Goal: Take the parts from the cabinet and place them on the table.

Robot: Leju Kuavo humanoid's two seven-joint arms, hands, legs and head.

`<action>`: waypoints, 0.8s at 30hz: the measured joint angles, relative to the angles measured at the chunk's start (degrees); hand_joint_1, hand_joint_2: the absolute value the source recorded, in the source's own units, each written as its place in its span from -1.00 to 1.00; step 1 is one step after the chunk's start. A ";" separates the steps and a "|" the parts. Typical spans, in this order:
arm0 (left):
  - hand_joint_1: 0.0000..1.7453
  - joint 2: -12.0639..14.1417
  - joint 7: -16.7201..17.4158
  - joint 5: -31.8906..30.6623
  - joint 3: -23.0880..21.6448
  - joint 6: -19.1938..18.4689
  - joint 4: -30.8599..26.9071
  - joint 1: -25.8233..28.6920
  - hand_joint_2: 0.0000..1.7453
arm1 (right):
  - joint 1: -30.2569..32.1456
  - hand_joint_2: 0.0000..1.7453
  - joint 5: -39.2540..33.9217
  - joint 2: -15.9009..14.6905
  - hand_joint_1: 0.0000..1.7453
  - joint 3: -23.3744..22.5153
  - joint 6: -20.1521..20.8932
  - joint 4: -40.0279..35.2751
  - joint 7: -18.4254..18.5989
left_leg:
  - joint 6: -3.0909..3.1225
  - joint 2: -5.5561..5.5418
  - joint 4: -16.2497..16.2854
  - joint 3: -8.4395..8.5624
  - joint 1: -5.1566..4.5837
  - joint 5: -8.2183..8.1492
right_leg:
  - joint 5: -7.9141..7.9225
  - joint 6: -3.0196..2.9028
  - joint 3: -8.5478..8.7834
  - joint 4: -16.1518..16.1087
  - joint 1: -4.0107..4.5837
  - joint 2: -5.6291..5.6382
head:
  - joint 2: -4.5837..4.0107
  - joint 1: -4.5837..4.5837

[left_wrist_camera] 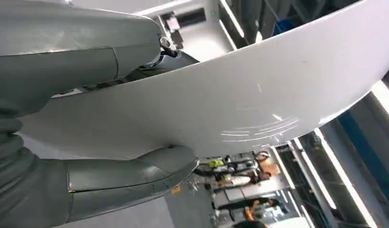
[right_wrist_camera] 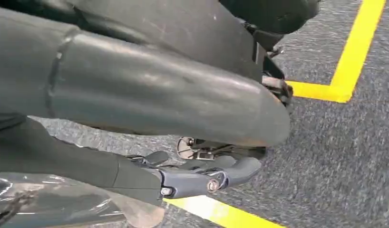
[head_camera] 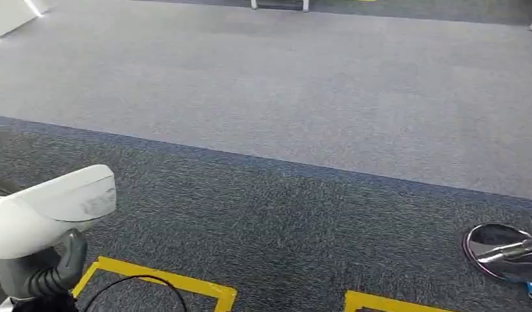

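Observation:
A white curved part [head_camera: 52, 208] sits at the lower left of the head view, held by my left hand [head_camera: 49, 273] from below. In the left wrist view the same white part [left_wrist_camera: 240, 104] spans the picture, with my left hand [left_wrist_camera: 88, 180] gripping it, the thumb pressed under its edge and the fingers over the other face. A shiny round object sits at the lower right of the head view. In the right wrist view my right hand [right_wrist_camera: 192, 142] hangs over the carpet, thumb and dark fingers apart, nothing between them.
Dark grey carpet [head_camera: 283, 227] lies below me, with a lighter grey band [head_camera: 283, 97] beyond. Yellow tape lines [head_camera: 159, 279] and a black cable [head_camera: 140, 286] run near my feet. White furniture legs [head_camera: 279, 5] stand at the far edge. People [left_wrist_camera: 240, 190] show in the background.

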 joint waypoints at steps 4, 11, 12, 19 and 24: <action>1.00 0.00 -0.02 0.04 0.02 0.09 0.00 0.01 1.00 | 0.00 -1.00 0.17 -0.02 -1.00 0.00 -0.02 0.00 -0.02 | 0.91 3.57 -11.28 5.56 -0.80 3.14 | -0.72 1.05 0.66 0.15 0.52 -1.93 | 0.00 0.07; 1.00 0.00 0.00 0.07 0.28 0.20 0.00 0.29 1.00 | -0.26 -1.00 0.33 -0.07 -1.00 0.02 -0.02 0.00 -0.04 | 3.06 -0.28 -12.37 5.88 -0.49 3.70 | -7.61 2.56 -4.80 12.27 0.06 2.79 | 0.00 0.72; 1.00 0.00 0.00 0.07 0.33 0.20 0.00 0.30 1.00 | -0.12 -1.00 0.37 -0.11 -1.00 0.02 -0.07 0.00 -0.04 | 3.10 -1.01 -12.34 5.88 -0.56 3.68 | -8.78 2.58 -7.16 16.50 0.11 3.01 | 0.00 0.72; 1.00 -0.02 0.02 0.07 0.39 -0.15 0.04 0.41 1.00 | -0.02 -1.00 0.83 -0.42 -1.00 0.07 -0.42 0.00 -0.07 | 2.20 -5.95 -11.61 5.54 -0.50 3.28 | 0.66 1.59 -0.83 0.14 -0.26 8.67 | 0.00 0.61; 1.00 0.00 0.00 0.06 0.48 -0.28 0.04 0.77 1.00 | -0.02 -1.00 1.07 -0.42 -1.00 0.09 -0.61 0.00 0.00 | 0.46 -3.70 -9.69 4.49 -0.53 1.97 | 0.89 0.36 -0.10 -0.73 -0.37 5.40 | 0.00 0.15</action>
